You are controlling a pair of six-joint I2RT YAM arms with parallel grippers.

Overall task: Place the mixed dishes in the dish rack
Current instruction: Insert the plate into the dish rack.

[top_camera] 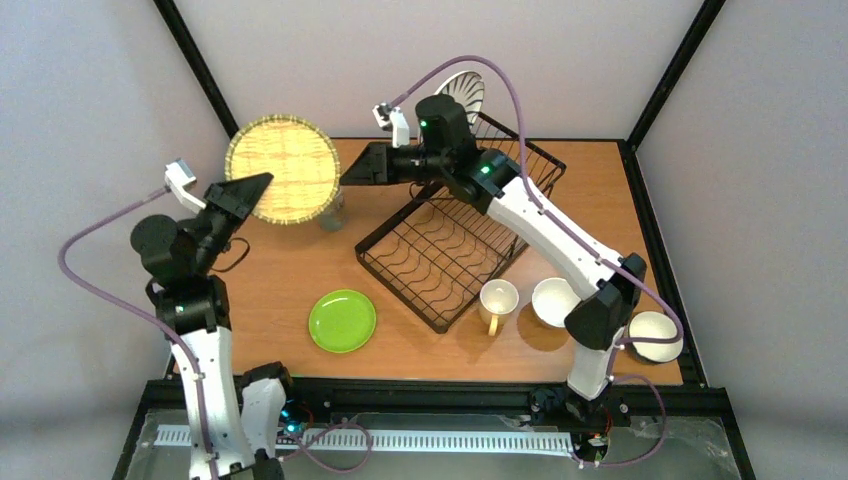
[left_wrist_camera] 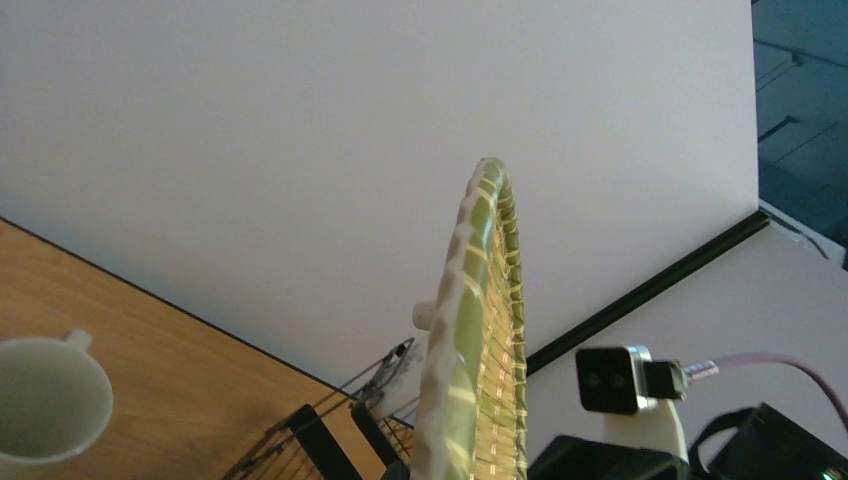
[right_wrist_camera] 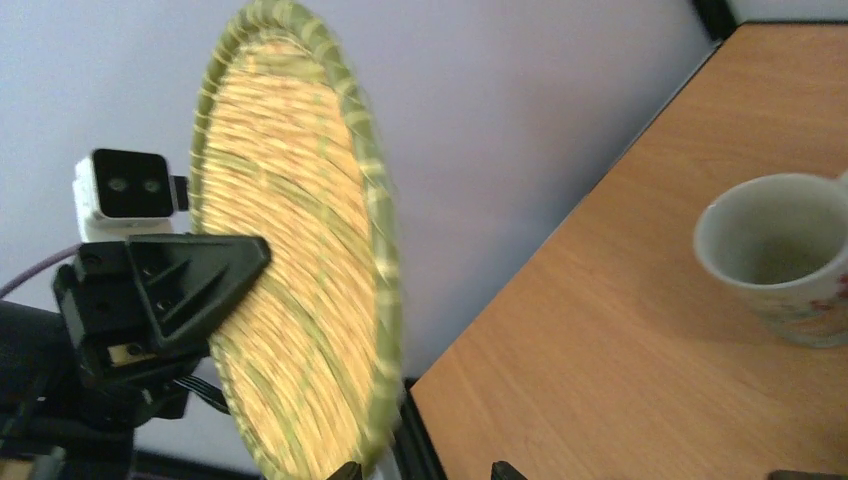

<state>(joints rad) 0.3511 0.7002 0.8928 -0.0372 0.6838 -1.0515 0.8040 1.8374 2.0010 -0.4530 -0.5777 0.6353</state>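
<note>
My left gripper (top_camera: pixel 262 184) is shut on the round woven bamboo plate (top_camera: pixel 283 168) and holds it upright, high above the table's far left. The plate shows edge-on in the left wrist view (left_wrist_camera: pixel 478 330). In the right wrist view (right_wrist_camera: pixel 290 240) the left gripper's black finger (right_wrist_camera: pixel 190 285) lies across its face. My right gripper (top_camera: pixel 350 172) is open (right_wrist_camera: pixel 425 472), and the plate's lower rim sits just by one of its fingertips. The black wire dish rack (top_camera: pixel 455 240) holds the striped plate (top_camera: pixel 462 92) at its far end.
The lime-green plate (top_camera: pixel 342 320) lies in front of the rack. A pale mug (top_camera: pixel 497 303) and two white bowls (top_camera: pixel 556 300) (top_camera: pixel 655 335) sit at the near right. Another mug (top_camera: pixel 333 215) stands partly hidden below the bamboo plate; it also shows in the right wrist view (right_wrist_camera: pixel 780 250).
</note>
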